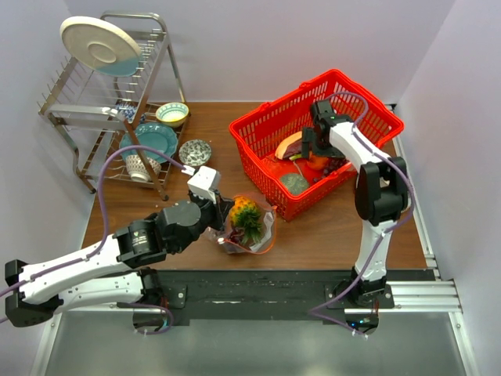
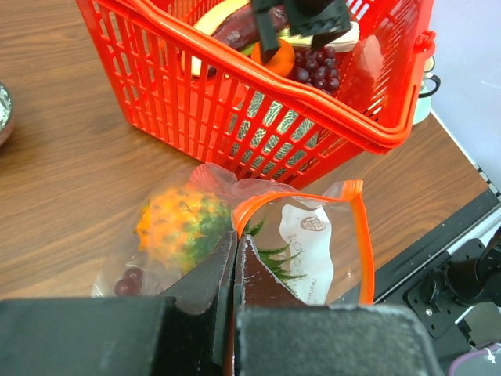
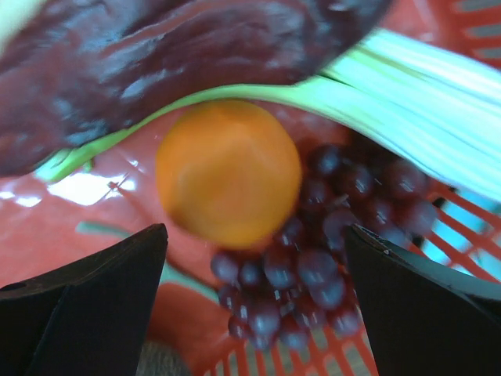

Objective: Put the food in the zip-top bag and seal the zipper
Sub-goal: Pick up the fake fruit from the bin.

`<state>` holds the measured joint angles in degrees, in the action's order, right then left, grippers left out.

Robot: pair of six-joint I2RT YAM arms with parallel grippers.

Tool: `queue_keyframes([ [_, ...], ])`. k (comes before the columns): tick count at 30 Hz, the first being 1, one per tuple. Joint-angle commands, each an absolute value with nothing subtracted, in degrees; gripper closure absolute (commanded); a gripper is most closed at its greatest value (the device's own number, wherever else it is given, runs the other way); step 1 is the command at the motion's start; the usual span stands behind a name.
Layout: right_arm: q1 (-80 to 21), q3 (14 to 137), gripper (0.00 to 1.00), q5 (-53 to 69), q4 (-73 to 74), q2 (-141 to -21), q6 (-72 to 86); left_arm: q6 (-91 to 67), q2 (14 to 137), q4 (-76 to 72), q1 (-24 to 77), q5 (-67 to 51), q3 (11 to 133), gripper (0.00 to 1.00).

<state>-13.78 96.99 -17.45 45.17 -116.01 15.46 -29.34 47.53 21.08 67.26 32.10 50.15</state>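
Left tool (image 2: 235,262) is clamped fully shut on the mouth rim of the clear crinkly zip-top bag (image 2: 313,243), holding it agape on the brown wooden bench (image 2: 70,180) at lower centre of the overhead frame, just below the red plastic mesh basket (image 2: 235,102). Its thin red-orange zipper strip (image 2: 365,235) is unsealed. A yellow-orange toy pineapple (image 2: 176,223) already lies inside. Right tool (image 3: 254,235) hangs spread wide, gripping nothing, over the orange beside the dark purple grape bunch (image 3: 313,266) in the basket. The grapes look light, knobbly and rigid; pinch across the orange's middle. The film is limp and slippery.

No legible txt; white label (image 2: 309,243) in zip-top bag (image 2: 346,235) too small.
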Motion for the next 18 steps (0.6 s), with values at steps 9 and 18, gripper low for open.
queue_keyframes([
  [9, -13.2, 98.5, 0.31, -14.5, 43.2, -121.3, 16.2, -30.5, 46.0, 19.5, 67.3, 31.6, 51.9, 1.00],
  [18, -13.3, 96.3, 0.50, -10.5, 41.4, -108.6, 14.5, -32.5, 45.5, 18.6, 67.3, 31.5, 49.3, 1.00],
])
